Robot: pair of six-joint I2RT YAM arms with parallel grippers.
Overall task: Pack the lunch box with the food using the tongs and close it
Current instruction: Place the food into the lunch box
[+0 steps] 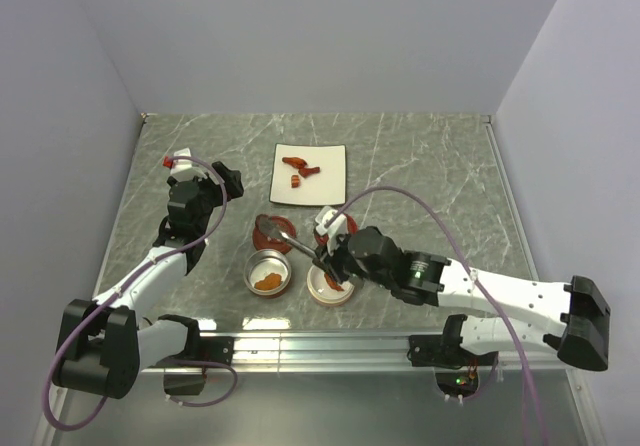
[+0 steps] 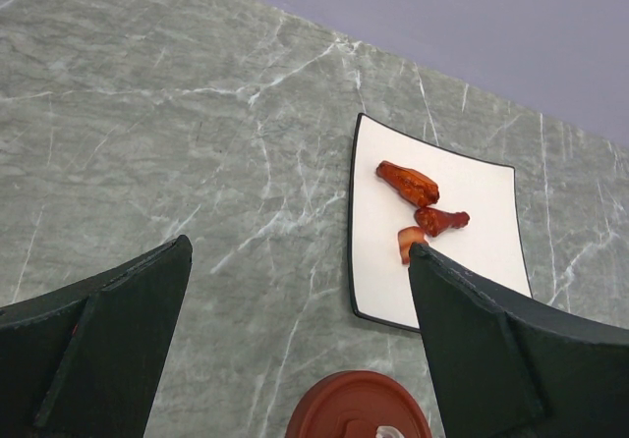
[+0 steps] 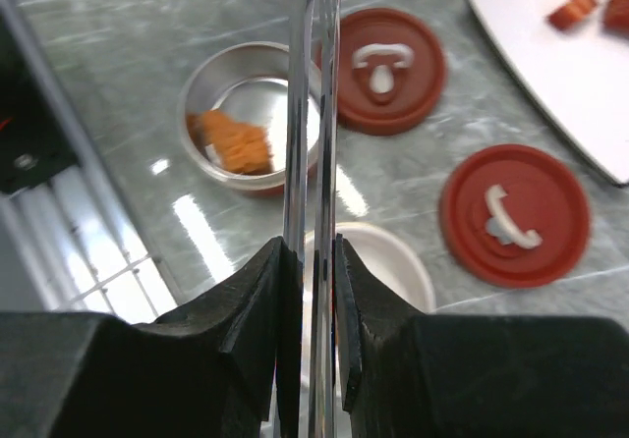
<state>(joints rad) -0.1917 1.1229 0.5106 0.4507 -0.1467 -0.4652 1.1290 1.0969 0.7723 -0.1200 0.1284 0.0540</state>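
My right gripper (image 1: pixel 325 258) (image 3: pixel 310 246) is shut on the silvery tongs (image 1: pixel 290 240) (image 3: pixel 313 114), whose two arms are squeezed nearly together. The tongs reach out past the round metal lunch box bowl (image 1: pixel 252 262) (image 3: pixel 201 80), which holds an orange morsel (image 1: pixel 267 282) (image 3: pixel 236 143). A white lunch box bowl (image 1: pixel 318 296) (image 3: pixel 398 261) lies under my right gripper. A red bit shows by the tongs at the top edge of the right wrist view. More food (image 1: pixel 300 169) (image 2: pixel 406 183) lies on the white plate (image 1: pixel 325 188) (image 2: pixel 472 261). My left gripper (image 1: pixel 228 180) (image 2: pixel 300 246) hangs open and holds nothing, left of the plate.
Two red lids with white handles (image 1: pixel 264 236) (image 1: pixel 337 234) (image 3: pixel 388 70) (image 3: pixel 513 214) lie between the plate and the bowls. One lid (image 2: pixel 359 409) shows at the bottom edge of the left wrist view. A metal rail (image 1: pixel 300 346) runs along the near table edge.
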